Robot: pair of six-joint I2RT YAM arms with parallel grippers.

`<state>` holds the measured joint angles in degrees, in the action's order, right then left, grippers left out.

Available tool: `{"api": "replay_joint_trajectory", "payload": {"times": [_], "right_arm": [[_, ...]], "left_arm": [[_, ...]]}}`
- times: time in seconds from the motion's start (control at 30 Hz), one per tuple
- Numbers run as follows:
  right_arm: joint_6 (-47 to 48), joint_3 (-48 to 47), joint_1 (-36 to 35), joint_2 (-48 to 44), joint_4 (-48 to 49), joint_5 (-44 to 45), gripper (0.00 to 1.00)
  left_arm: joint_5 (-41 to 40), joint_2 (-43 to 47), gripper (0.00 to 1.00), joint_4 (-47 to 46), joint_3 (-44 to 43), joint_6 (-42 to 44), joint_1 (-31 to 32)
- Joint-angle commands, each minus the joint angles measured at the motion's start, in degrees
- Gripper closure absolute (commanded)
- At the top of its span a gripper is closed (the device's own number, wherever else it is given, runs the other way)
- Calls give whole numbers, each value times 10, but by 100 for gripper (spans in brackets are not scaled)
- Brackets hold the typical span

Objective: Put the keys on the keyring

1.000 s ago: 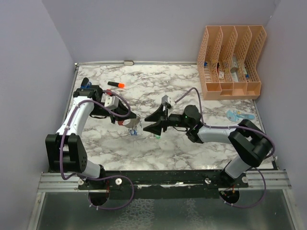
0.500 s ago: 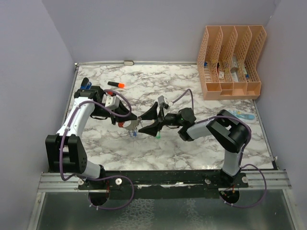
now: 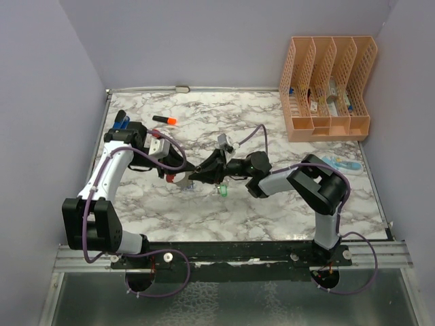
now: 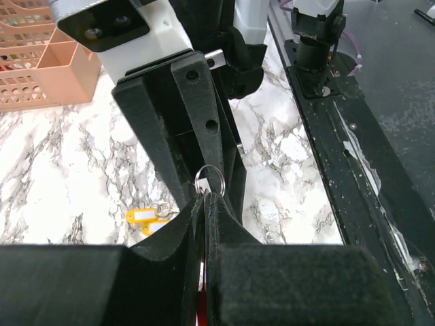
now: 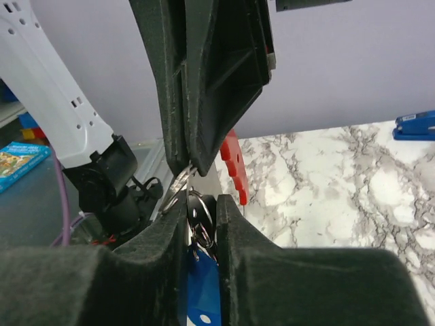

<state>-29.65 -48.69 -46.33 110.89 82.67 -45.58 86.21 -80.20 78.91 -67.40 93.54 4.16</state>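
Observation:
My left gripper point(image 3: 178, 174) is shut on the keyring, whose red side shows between its fingers in the left wrist view point(image 4: 196, 307) and below them in the right wrist view point(image 5: 234, 165). My right gripper point(image 3: 202, 174) meets it tip to tip. It is shut on a blue key point(image 5: 201, 293) and its small split ring point(image 5: 204, 212). That ring pokes out at my left gripper's point(image 4: 205, 199) tips point(image 4: 209, 179). A green key point(image 3: 222, 191) lies on the table just right of the grippers. Two yellow keys point(image 4: 145, 218) lie on the marble below them.
An orange marker point(image 3: 165, 119) and a blue stapler point(image 3: 121, 119) lie at the back left. The stapler also shows in the right wrist view point(image 5: 414, 125). A peach file organiser point(image 3: 326, 81) stands at the back right. A light-blue item point(image 3: 338, 164) lies at the right.
My right gripper has moved left up to my left gripper, and its jaws have gone from wide open to shut on the blue key. The left arm has barely moved.

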Motion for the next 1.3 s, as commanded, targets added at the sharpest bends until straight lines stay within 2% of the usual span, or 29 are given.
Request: {"api": "replay_joint_trajectory", "payload": {"times": [0.0,0.03,0.07,0.13,0.23,0.37,0.47,0.73,0.8,0.97,1.27], "right_arm": [[12,-11,-3,2,39,29,92],[15,-10,-4,0,32,30,92],[20,-9,-6,-3,27,30,93],[28,-7,-8,-11,15,30,94],[42,-3,-10,-24,-5,28,95],[62,3,-13,-46,-28,26,97],[75,6,-16,-58,-39,25,97],[83,10,-21,-77,-53,20,98],[84,9,-22,-80,-58,17,98],[84,8,-26,-82,-61,17,98],[91,-4,-37,-83,-84,15,98]], "left_arm": [[71,4,100,17,-3,-9,8],[69,1,100,17,-4,-10,8],[67,-2,96,17,-5,-11,9],[60,-7,82,17,-5,-12,10],[48,-15,71,16,-6,-13,12],[31,-28,61,17,-15,-14,14],[17,-33,59,17,-24,-16,14],[-8,-41,58,17,-29,-11,13],[-3,-43,63,17,-31,-12,14],[0,-43,86,17,-38,-14,17],[-2,-43,88,17,-38,-12,35]]}}
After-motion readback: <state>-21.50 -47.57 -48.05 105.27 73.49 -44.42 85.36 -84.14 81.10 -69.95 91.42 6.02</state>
